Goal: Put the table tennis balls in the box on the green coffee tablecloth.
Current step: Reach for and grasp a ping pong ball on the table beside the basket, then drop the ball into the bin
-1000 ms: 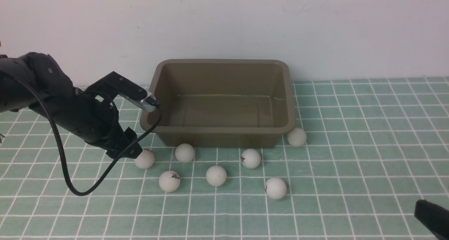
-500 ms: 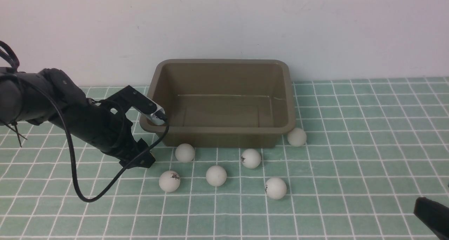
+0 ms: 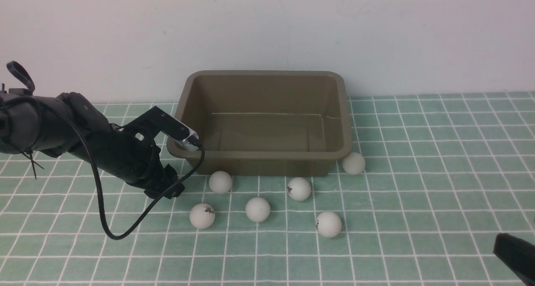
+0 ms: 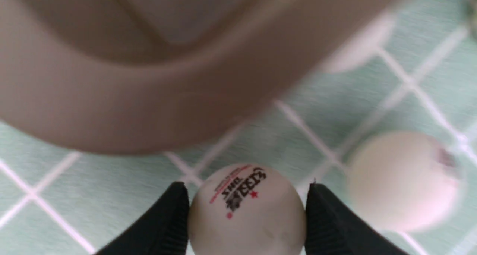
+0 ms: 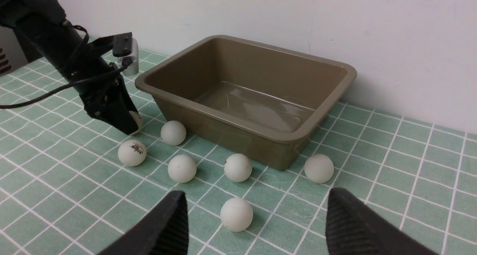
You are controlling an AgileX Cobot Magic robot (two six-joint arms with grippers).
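The left gripper has its jaws closed around a table tennis ball beside the box! Right gripper stands open, empty.

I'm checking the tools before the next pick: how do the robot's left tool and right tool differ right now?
The left tool has its fingers closed on a white ball; the right tool stands open with nothing between its fingers. The left tool is down beside the box, while the right tool is away from it. Both have dark fingers.
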